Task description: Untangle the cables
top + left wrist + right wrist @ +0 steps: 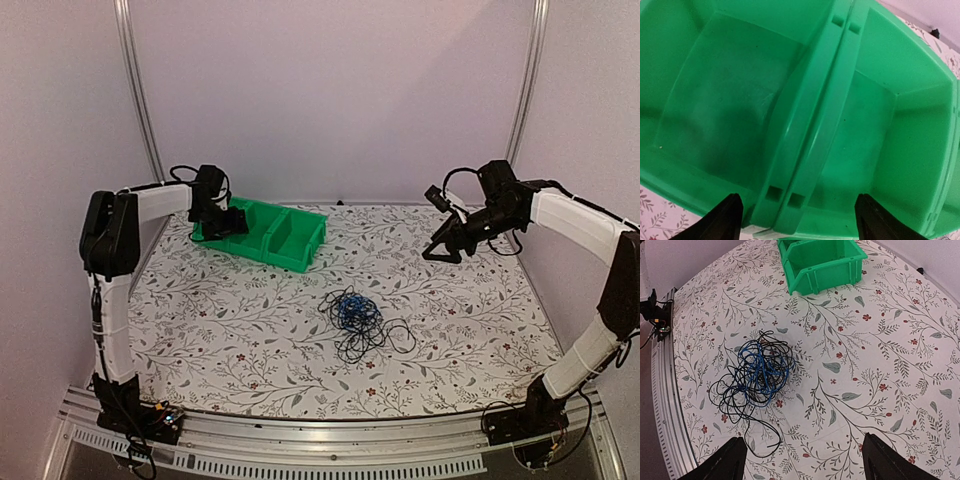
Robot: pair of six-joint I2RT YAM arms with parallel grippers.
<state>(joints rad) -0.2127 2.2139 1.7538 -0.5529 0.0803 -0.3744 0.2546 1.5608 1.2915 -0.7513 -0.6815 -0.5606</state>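
L fingers (722,222) over bins (810,115) & R fingers (727,462) both open, empty; a one-arm grab prob drags the whole cables (757,372) clump, tightening knots.

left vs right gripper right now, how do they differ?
The left gripper hangs over the green bins at the far left, while the right gripper hangs over the patterned table at the far right. The left gripper's camera sees mostly the bins, while the right gripper's camera takes in the tangled cables. Shared: both are open, hold nothing and are clear of the cables.
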